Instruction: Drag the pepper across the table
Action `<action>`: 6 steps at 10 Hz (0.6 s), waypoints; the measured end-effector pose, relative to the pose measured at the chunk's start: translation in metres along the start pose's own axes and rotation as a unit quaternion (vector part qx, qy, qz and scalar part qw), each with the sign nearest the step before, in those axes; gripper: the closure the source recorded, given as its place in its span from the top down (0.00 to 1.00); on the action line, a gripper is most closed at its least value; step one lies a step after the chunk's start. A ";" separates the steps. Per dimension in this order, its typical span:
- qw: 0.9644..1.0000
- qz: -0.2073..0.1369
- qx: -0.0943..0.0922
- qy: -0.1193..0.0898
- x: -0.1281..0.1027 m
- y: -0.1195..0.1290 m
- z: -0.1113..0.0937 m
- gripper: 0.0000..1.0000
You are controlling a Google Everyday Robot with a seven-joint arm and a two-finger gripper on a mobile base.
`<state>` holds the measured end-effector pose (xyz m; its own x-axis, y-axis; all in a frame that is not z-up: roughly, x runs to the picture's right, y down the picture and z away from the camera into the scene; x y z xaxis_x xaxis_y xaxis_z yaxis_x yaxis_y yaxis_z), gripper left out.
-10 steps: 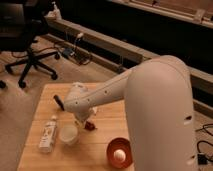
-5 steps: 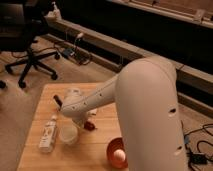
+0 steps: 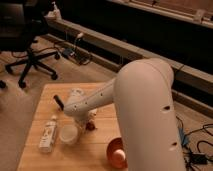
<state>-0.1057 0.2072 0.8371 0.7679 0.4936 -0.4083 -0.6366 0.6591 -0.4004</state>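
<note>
1. Gripper [image 3: 88, 119]: at the end of the white arm [image 3: 142, 110], low over the middle of the table [image 3: 42, 97]. Mostly hidden under the wrist, so spread or pressed together: can't tell.
2. Pepper [image 3: 90, 126]: small, dark red, glossy, elongated. Lies on the wood approx. mid-table, right below the gripper end and just right of the white cup [image 3: 69, 134]. Whether the gripper touches it: can't tell.
3. Table: pale wooden planks w/ visible seams running lengthwise, rectangular, matte surface.
4. Arm: smooth white shell. A fat, rounded upper section fills the right foreground, w/ a few small dark dots on its side. It tapers to a slimmer forearm reaching left and down toward the table.
5. White cup: round, open-topped, upright, near the pepper on its left.
6. White bottle [image 3: 48, 134]: lies on its side near the table's left edge, just beside the cup. Long narrow body, printed label, too blurred to read.
7. Black bar [image 3: 59, 101]: oblong, dark, matte, set at an angle on the far-left part of the table, next to the forearm's wrist end.
8. Orange-red bowl [image 3: 116, 152]: round, shiny, near the front edge, partly covered by the arm. Apart from the pepper, to its front-right.
9. Pale rounded item [image 3: 76, 92] behind the forearm: can't tell what it is.
10. Bkgd: black office chair [image 3: 22, 35] w/ a wheeled star base, rear left. A long ledge [image 3: 100, 42] crosses behind. Dark cables [image 3: 195, 150] lie on the floor at right.
</note>
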 end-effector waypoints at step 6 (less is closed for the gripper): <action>1.000 0.009 -0.009 0.010 -0.008 -0.004 0.004 0.46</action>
<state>-0.1088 0.2033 0.8455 0.7552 0.4931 -0.4318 -0.6511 0.6400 -0.4080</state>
